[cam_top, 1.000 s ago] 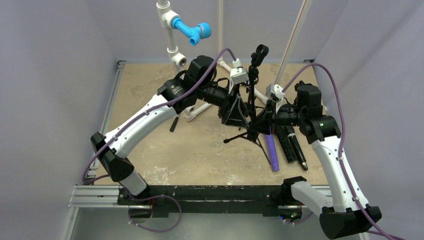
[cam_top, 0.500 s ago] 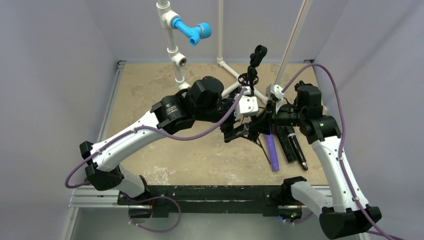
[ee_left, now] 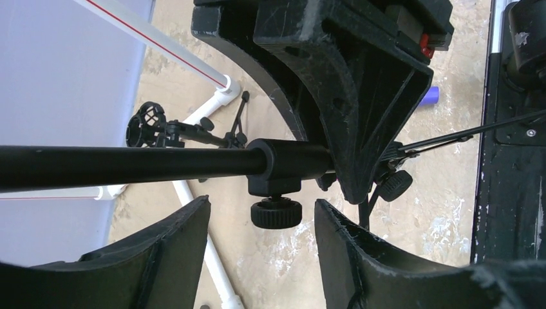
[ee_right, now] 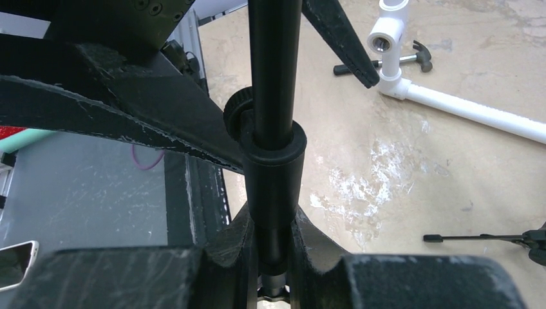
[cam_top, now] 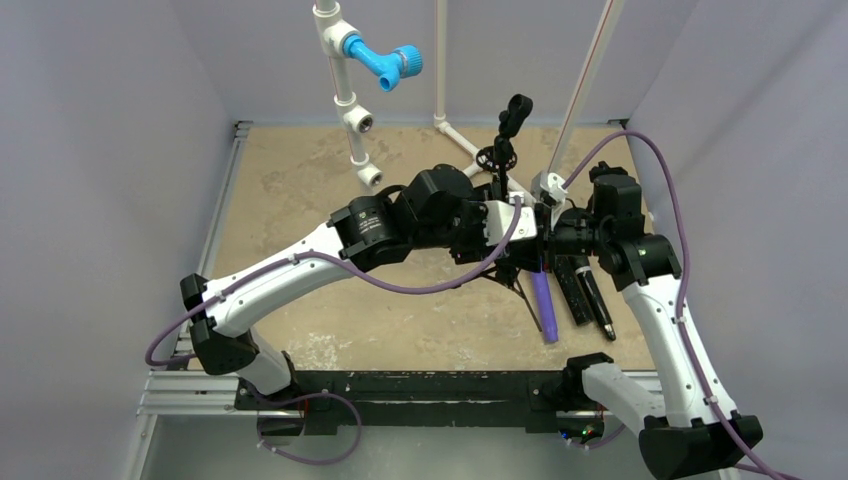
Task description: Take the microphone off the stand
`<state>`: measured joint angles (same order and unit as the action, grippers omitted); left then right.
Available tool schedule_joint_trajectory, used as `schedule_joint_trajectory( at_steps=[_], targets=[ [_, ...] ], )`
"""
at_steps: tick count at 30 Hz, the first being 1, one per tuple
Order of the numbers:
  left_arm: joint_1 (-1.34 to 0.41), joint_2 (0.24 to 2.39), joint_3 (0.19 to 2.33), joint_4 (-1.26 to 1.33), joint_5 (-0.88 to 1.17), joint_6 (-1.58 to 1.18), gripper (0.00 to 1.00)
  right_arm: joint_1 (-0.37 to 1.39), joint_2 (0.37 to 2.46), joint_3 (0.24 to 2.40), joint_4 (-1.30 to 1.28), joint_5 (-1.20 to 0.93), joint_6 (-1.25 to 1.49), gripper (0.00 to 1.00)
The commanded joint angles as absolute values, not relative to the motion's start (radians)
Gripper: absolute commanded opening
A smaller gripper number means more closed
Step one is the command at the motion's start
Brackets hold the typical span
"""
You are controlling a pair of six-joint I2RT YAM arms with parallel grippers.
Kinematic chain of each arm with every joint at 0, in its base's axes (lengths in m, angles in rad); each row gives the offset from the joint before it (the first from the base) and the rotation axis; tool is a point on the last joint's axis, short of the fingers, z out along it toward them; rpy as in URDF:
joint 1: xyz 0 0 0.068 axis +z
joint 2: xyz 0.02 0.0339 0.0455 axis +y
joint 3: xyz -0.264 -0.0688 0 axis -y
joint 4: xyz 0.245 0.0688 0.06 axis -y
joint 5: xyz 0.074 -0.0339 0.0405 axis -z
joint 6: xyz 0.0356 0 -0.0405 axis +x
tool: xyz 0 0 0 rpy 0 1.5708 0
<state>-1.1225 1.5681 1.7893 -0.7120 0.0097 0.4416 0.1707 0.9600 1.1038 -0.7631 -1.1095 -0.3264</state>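
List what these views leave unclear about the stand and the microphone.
Top external: the clip atop the stand pole is too small and dark to show whether it holds a microphone.
Top external: where the right gripper grips the stand pole, hidden behind the left arm.
Right wrist: pole's upper end, cut off by top edge.
Left wrist: likewise, at the left edge.

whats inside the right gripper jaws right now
The black stand pole: the right gripper is shut on it right by its collar. The pole's stretch past the fingers runs up to the top edge of the right wrist view.
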Motion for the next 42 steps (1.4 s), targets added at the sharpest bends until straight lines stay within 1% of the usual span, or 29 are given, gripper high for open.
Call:
schedule_joint_trajectory(
  at_steps=[1,5,8,13,15,17,19,24,27,31,32,33,35,40,42],
  targets=[
    [-1.133,1.566,1.835,-0.683,-0.006,0.46,0.56,0.167,0.93,1.104,-0.714,-1.126,-0.321,0.0],
    [-1.138,1.576,1.849,-0.692,0.02,0.437,0.46,0.167,0.929,1.1,-0.703,-1.127,-0.315,0.0],
    [-1.14,1.585,1.865,-0.702,0.054,0.411,0.35,0.168,0.928,1.101,-0.705,-1.124,-0.314,0.0],
    [-1.138,1.581,1.873,-0.72,0.114,0.363,0.13,0.165,0.922,1.099,-0.709,-1.114,-0.317,0.0],
    [-1.136,1.578,1.873,-0.725,0.141,0.328,0.0,0.165,0.922,1.096,-0.706,-1.114,-0.318,0.0],
    [-1.119,1.574,1.872,-0.734,0.197,0.283,0.0,0.163,0.922,1.095,-0.706,-1.113,-0.318,0.0],
    [-1.084,1.572,1.87,-0.739,0.296,0.219,0.0,0.164,0.923,1.097,-0.706,-1.113,-0.319,0.0],
    [-0.93,1.581,1.837,-0.678,0.755,-0.017,0.0,0.162,0.92,1.101,-0.71,-1.111,-0.322,0.0],
    [-0.871,1.583,1.781,-0.571,0.945,-0.169,0.12,0.16,0.922,1.098,-0.709,-1.111,-0.325,0.0],
    [-0.814,1.588,1.674,-0.302,1.153,-0.466,0.35,0.161,0.925,1.097,-0.707,-1.112,-0.327,0.0],
    [-0.804,1.588,1.655,-0.248,1.182,-0.523,0.43,0.161,0.926,1.097,-0.708,-1.112,-0.327,0.0],
    [-0.798,1.586,1.643,-0.227,1.183,-0.544,0.49,0.16,0.926,1.098,-0.709,-1.111,-0.327,0.0],
    [-0.789,1.577,1.649,-0.278,1.152,-0.483,0.57,0.158,0.924,1.098,-0.711,-1.111,-0.327,0.0],
    [-0.784,1.541,1.695,-0.485,1.01,-0.267,0.72,0.156,0.92,1.095,-0.712,-1.111,-0.327,0.0],
    [-0.786,1.518,1.704,-0.548,0.92,-0.187,0.76,0.154,0.919,1.095,-0.712,-1.113,-0.326,0.0]
  ],
)
